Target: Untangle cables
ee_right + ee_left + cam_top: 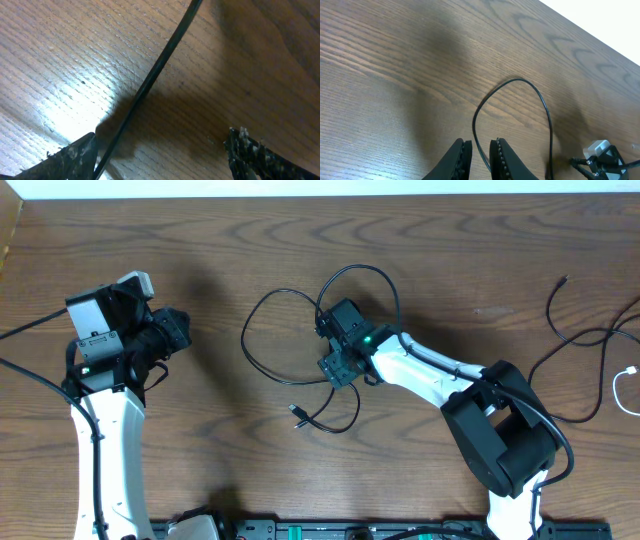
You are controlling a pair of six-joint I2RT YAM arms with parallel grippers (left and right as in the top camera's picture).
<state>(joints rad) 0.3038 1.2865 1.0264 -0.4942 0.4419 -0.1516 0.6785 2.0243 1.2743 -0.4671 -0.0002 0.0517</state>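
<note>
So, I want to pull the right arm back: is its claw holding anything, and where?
Nothing is held. The right claw stands open astride a black cable, which runs unclamped between its fingers.

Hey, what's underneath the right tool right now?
The right tool hangs over one black cable crossing the bare wooden table, between its open jaws. From overhead, the tool covers part of that cable's loops; any crossing there is hidden.

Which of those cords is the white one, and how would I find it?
Look at the brown wooden table from above and go to its far right edge, past the white robot arm. There, beside thin black cords, curves a short thin white cord: the only pale one among them.
</note>
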